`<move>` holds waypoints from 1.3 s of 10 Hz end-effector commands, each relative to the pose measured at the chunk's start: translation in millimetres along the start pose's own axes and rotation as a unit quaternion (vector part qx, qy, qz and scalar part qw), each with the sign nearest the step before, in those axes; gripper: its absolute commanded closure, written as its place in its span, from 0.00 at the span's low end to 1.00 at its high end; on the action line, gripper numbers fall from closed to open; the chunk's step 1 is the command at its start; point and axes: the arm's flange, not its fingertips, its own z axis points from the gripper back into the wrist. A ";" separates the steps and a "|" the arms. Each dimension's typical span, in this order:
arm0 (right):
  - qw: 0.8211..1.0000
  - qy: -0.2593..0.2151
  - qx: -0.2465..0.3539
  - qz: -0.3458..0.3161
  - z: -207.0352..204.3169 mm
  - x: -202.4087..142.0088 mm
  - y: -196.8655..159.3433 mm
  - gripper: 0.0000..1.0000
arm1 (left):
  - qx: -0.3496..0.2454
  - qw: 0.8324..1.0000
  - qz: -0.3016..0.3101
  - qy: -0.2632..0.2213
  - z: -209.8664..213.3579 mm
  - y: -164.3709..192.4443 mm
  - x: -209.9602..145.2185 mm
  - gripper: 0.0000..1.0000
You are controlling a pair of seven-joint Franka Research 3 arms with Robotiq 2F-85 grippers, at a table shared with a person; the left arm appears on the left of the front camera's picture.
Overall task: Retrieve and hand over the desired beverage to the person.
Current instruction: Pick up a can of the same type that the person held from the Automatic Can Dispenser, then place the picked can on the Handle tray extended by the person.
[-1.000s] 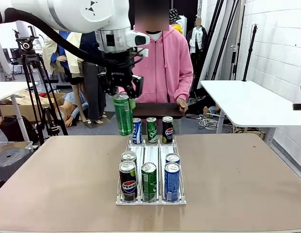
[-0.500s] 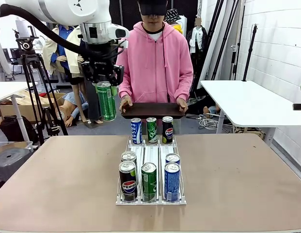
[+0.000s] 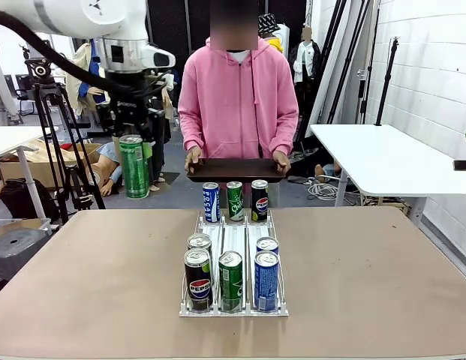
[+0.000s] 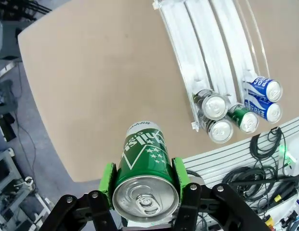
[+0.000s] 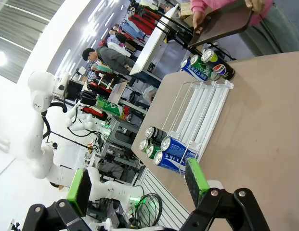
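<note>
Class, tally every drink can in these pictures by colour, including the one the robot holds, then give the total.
Green cans: 3, one held in the left gripper
Blue cans: 3
Black cans: 2
Can of hidden colour, behind the front black one: 1
Total: 9

Left claw, raised high and pointing down, clamps a can; right claw gapes wide.

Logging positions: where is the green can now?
In the front view, the green can hangs clamped in the left tool, left of the dark tray.
</note>
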 end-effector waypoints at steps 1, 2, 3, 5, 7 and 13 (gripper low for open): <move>1.000 0.000 0.008 0.003 -0.3 -0.3 0.0 0.00 | -0.031 0.999 0.007 -0.013 -18.1 35.9 -23.8 1.00; 1.000 0.000 0.008 0.003 -0.3 -0.3 0.0 0.00 | -0.039 0.999 0.013 -0.013 -26.2 46.2 -29.2 1.00; 1.000 0.000 0.008 0.003 -0.3 -0.3 0.0 0.00 | -0.043 0.999 0.015 -0.019 -31.4 52.5 -36.4 1.00; 1.000 0.000 0.008 0.003 -0.3 -0.3 0.0 0.00 | -0.056 0.998 0.024 -0.029 -38.7 61.4 -45.1 1.00; 1.000 0.000 0.008 0.003 -0.3 -0.3 0.0 0.00 | -0.039 0.999 0.032 -0.007 -37.5 59.4 -34.2 1.00; 1.000 0.000 0.008 0.003 -0.3 -0.3 0.0 0.00 | -0.039 0.999 0.032 -0.007 -37.5 59.4 -34.2 1.00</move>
